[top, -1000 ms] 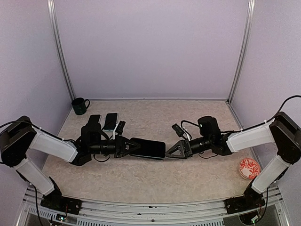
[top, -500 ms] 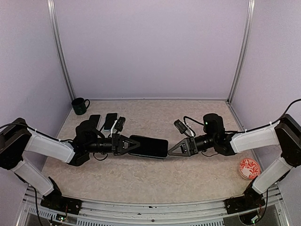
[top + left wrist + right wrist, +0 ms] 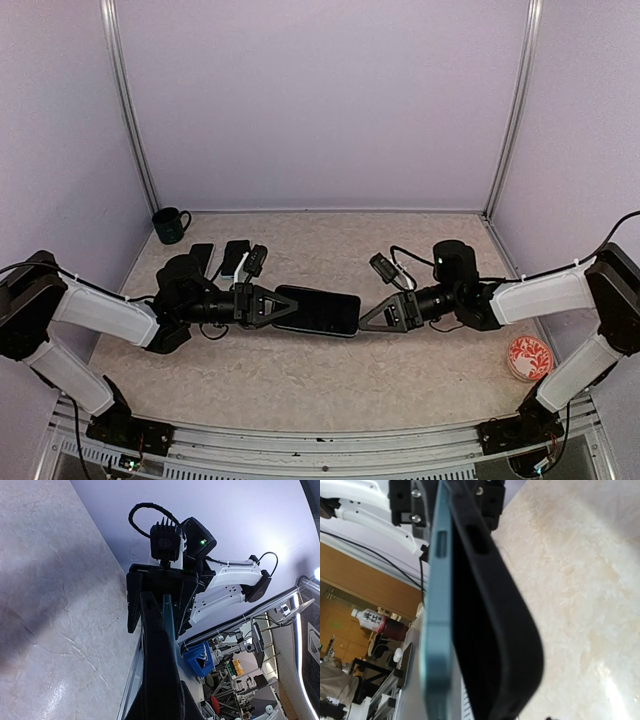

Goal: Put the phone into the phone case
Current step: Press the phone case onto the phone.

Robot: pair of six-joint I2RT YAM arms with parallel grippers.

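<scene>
A teal-edged phone (image 3: 322, 310) and a black phone case lie face to face, held level above the table between my two grippers. My left gripper (image 3: 278, 305) is shut on their left end. My right gripper (image 3: 364, 320) is half open at their right end. In the left wrist view the black case (image 3: 154, 655) and the teal phone edge (image 3: 169, 617) run edge-on up to the right gripper (image 3: 162, 597). In the right wrist view the phone (image 3: 435, 630) sits left of the case (image 3: 492, 620). The case bulges away from the phone at the near end. The left gripper (image 3: 447, 500) shows at the top.
A dark green mug (image 3: 170, 225) stands at the back left. Two more dark phones or cases (image 3: 200, 254) (image 3: 236, 257) lie on the table behind the left arm. A red and white dish (image 3: 528, 357) sits at the front right near the right arm.
The left arm has lifted the phone and case a little. The right gripper has risen with them and stays at their right end.
</scene>
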